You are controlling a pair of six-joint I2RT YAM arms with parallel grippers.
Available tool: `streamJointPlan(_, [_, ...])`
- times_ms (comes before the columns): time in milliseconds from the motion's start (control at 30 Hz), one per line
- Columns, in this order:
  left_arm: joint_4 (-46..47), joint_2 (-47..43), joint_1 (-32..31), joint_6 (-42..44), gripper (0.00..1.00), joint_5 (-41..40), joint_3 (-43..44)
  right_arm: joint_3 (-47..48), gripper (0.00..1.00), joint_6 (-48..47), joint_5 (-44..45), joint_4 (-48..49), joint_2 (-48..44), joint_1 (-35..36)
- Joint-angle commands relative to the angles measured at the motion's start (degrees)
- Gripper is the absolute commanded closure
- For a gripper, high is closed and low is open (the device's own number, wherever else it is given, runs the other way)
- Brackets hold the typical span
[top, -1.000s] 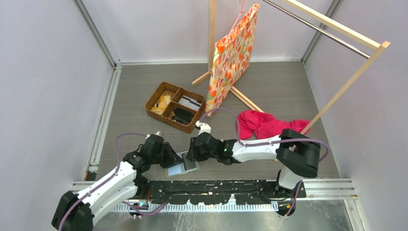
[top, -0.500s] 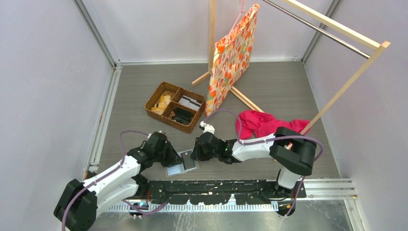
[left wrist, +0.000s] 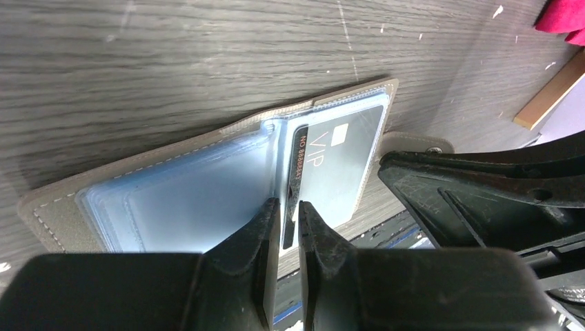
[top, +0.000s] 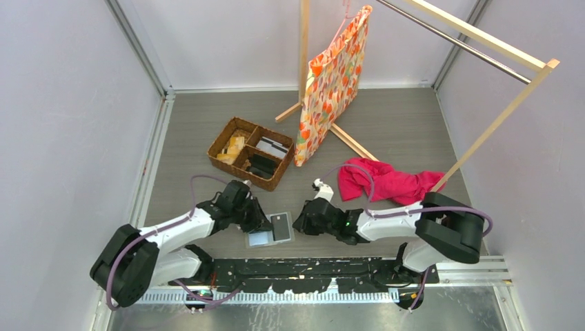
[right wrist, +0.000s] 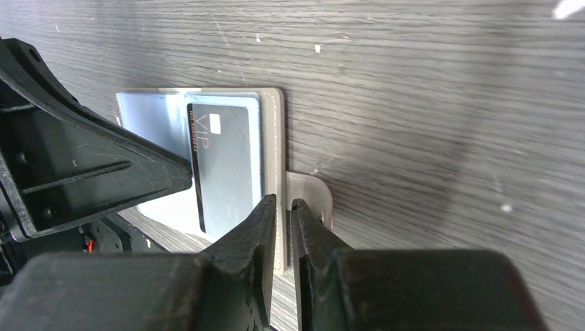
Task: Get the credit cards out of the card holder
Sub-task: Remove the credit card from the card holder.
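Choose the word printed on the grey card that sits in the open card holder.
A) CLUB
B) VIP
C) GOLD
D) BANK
B: in the left wrist view, the grey credit card in the clear sleeve of the open card holder bears the letters VIP beside its dark stripe.

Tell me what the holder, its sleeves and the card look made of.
Holder: fabric or faux leather, matte grey-olive, with a stitched edge. Sleeves: soft clear plastic, pale blue, glossy with glare. Card: probably rigid plastic, smooth grey, printed VIP.
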Motion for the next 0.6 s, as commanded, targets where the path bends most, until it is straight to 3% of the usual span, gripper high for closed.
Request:
streamJointPlan(0, [3.50, 0.97, -0.48, 3.55, 0.83, 2.79, 2.54, -2.18, 0.79, 2.28, 4.33, -0.95, -5.76, -0.15])
streamJointPlan(200, [-0.20, -2.85, -0.48, 4.21, 0.82, 0.99, 2.88, -0.52, 0.74, -0.46, 1.49, -0.27, -9.31, 0.39])
streamJointPlan(567, [1.12, -3.17, -0.44, 2.58, 0.79, 1.11, 1.45, 5.07, 0.70, -2.04, -3.10, 2.36, -0.19, 0.39])
